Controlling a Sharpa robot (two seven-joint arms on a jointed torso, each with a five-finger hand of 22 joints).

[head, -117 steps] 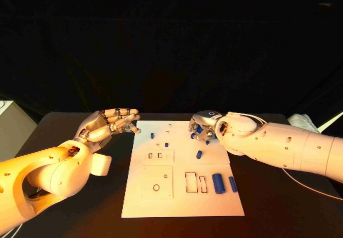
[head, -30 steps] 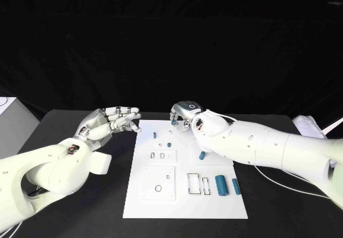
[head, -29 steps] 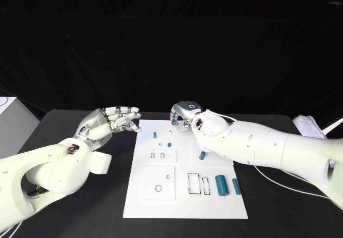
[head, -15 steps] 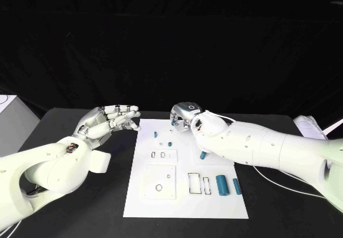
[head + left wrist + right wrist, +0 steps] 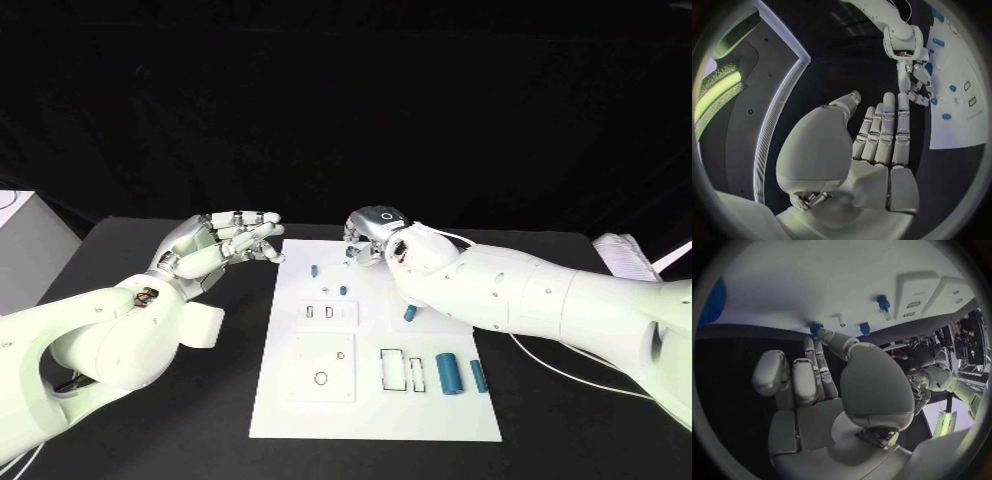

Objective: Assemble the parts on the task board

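While my right hand [image 5: 378, 238] is down at the far edge of the task board [image 5: 372, 420], its fingers [image 5: 817, 352] seem to pinch a small blue part [image 5: 815, 328]; I judge insertion comes next, needing careful alignment. My left hand [image 5: 216, 247] waits, fingers apart, holding nothing.

backdrop and worktop surroundings

a black curtain [image 5: 346, 100] hangs behind the scene and covers the whole upper part of the head view. below it lies the black worktop [image 5: 577, 420], matte and dark. a white box-like object [image 5: 29, 250] stands at the worktop's left edge; a pale object [image 5: 623, 250] lies at its far right corner. in the left wrist view, a white-edged panel [image 5: 779, 105] and a yellow-green lit strip [image 5: 717, 95] show in the room beyond.
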